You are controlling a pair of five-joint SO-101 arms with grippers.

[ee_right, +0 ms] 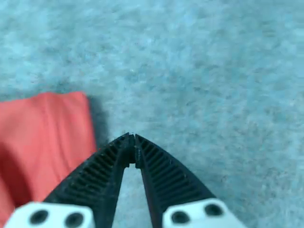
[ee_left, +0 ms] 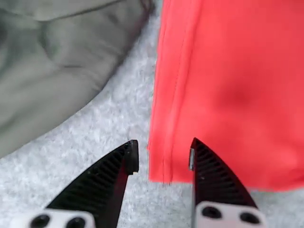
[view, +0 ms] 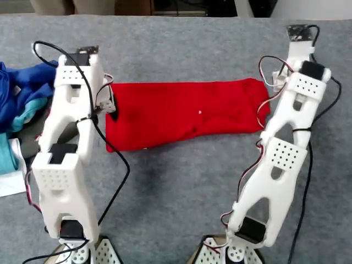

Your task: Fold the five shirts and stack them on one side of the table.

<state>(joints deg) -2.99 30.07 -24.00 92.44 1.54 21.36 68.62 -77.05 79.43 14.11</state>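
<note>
On a grey, felt-like table [view: 181, 184], blue, teal and grey shirts [view: 25, 93] are lying heaped at the left edge. The folded red shirt [view: 184, 113] is stretching across the middle. The left gripper [ee_left: 164, 152], jaws apart, is straddling one corner. The right gripper [ee_right: 132, 138], jaws together, is hanging over the table just beside the other end.

Two arms [view: 66, 165] [view: 283, 154], one red shirt [view: 181, 113], one heap of shirts [view: 22, 91]

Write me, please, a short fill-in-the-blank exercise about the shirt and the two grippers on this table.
1. The shirt lying between the two arms is ____ in colour.
2. The left gripper is ____ at the shirt's edge.
3. The right gripper is ____, over the table beside the shirt.
Missing words: red; open; shut.
</note>
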